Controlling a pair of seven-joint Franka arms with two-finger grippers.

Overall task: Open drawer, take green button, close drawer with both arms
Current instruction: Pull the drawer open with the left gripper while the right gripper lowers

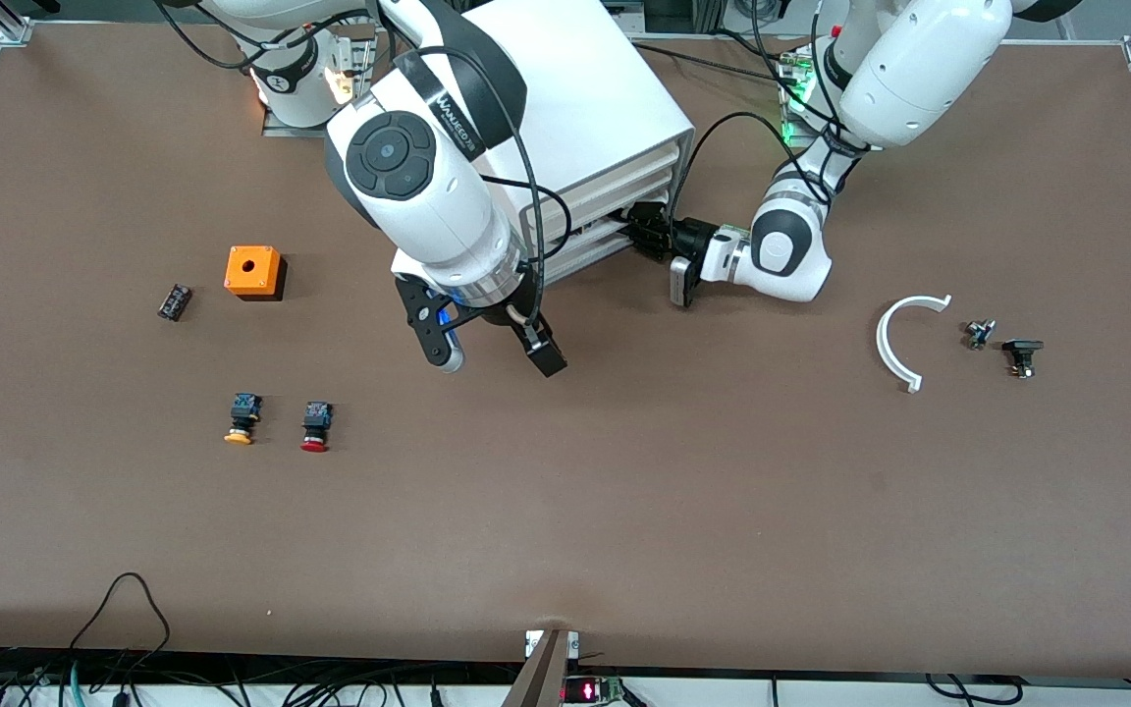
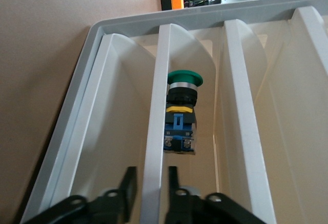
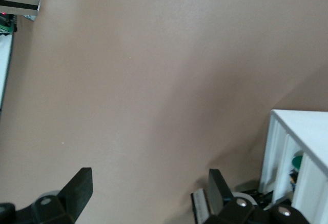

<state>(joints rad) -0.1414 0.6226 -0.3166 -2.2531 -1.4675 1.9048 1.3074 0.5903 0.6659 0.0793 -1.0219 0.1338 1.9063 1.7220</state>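
Note:
The white cabinet (image 1: 580, 93) stands at the robots' edge of the table, mid-table. No drawer is pulled out. In the left wrist view the cabinet (image 2: 97, 34) shows several closed drawers stacked one over another. The green-capped button (image 2: 180, 112) lies in one of them. My left gripper (image 1: 647, 236) is at the cabinet's front; its fingers (image 2: 128, 183) stand slightly apart on either side of a low drawer's front edge. My right gripper (image 1: 492, 349) hangs open and empty over the table in front of the cabinet. The right wrist view shows the cabinet's corner (image 3: 287, 131) and the green cap (image 3: 298, 161).
An orange box (image 1: 253, 272), a small black part (image 1: 174, 301), a yellow-capped button (image 1: 242, 419) and a red-capped button (image 1: 315, 425) lie toward the right arm's end. A white curved piece (image 1: 904, 339) and two small parts (image 1: 980, 334) (image 1: 1022, 356) lie toward the left arm's end.

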